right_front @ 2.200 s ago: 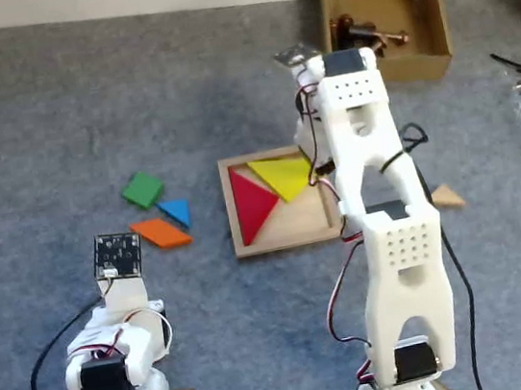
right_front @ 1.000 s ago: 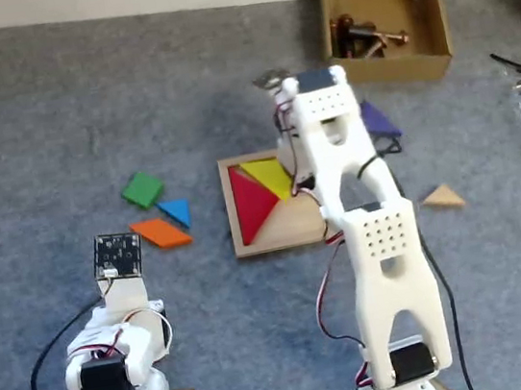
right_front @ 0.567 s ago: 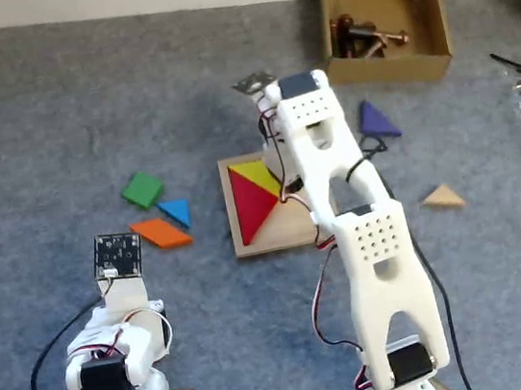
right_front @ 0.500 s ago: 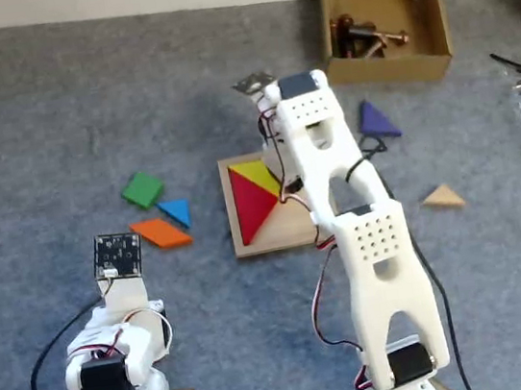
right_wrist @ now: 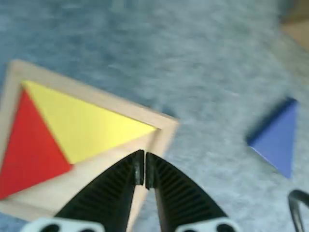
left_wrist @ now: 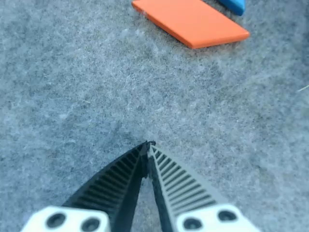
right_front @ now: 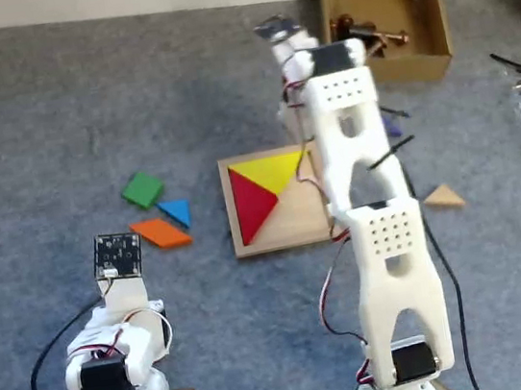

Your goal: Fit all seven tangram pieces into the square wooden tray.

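A grey carpet (right_front: 54, 107) covers the whole work surface. The right arm (right_front: 392, 264) stretches far out across it, over the right edge of the tray, with its wrist near the cardboard box (right_front: 388, 65). Its gripper (right_wrist: 144, 169) has its fingers pressed together with nothing between them, the tips over the tray's corner just beside the yellow triangle's point. The left arm (right_front: 111, 371) sits folded low at the near left. Its gripper (left_wrist: 147, 147) is likewise closed and empty, tips meeting over the carpet, with the orange piece lying ahead of it.

The cardboard box stands at the far right and holds a few small brownish objects.

The square wooden tray (right_front: 282, 240) lies in the middle of the carpet. Two big triangles are seated inside it, meeting along one edge: the red one (right_front: 250, 201) along the left side and the yellow one (right_front: 271, 167) along the far side. The near right part of the tray floor is bare wood.

Three pieces lie in a cluster to the left of the tray – an orange parallelogram (right_front: 159, 232), a green square (right_front: 142, 189) and a small blue triangle (right_front: 176, 212) between them.

To the right of the tray lie a purple-blue triangle (right_wrist: 277, 137) and, nearer, a tan triangle (right_front: 445, 196) – both flat on the carpet, outside the tray.
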`<act>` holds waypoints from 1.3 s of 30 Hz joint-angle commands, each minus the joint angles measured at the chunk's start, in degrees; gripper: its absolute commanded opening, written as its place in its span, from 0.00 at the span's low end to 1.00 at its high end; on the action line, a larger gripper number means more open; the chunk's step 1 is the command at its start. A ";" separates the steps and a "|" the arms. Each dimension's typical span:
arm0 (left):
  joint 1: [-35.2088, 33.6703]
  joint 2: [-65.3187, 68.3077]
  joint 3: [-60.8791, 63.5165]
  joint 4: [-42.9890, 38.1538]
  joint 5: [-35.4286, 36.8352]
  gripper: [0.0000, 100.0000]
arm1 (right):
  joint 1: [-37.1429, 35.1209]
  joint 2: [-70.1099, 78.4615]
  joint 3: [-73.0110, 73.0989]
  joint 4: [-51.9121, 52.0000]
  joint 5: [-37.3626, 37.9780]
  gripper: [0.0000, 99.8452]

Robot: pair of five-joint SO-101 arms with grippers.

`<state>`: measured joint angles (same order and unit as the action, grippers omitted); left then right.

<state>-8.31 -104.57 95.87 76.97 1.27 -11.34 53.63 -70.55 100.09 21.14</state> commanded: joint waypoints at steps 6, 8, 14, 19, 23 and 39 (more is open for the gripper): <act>-0.66 -0.31 1.27 0.44 -0.35 0.01 | 10.77 -6.02 -3.12 0.84 0.35 0.01; -0.66 -0.31 1.27 0.44 -0.35 0.01 | 13.32 -7.69 -3.03 0.84 0.35 0.01; -0.66 -0.31 1.27 0.44 -0.35 0.01 | 21.05 -8.57 -3.03 0.66 0.79 0.01; -0.66 -0.31 1.27 0.44 -0.35 0.01 | 24.48 -8.48 -2.95 0.31 7.91 0.01; -0.66 -0.31 1.27 0.44 -0.35 0.01 | 24.48 -8.48 -2.95 0.13 10.37 0.01; -0.66 -0.31 1.27 0.44 -0.35 0.01 | 20.26 -8.48 -2.86 0.22 7.21 0.11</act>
<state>-8.31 -104.57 95.87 76.97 1.27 11.25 49.85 -70.81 100.09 29.76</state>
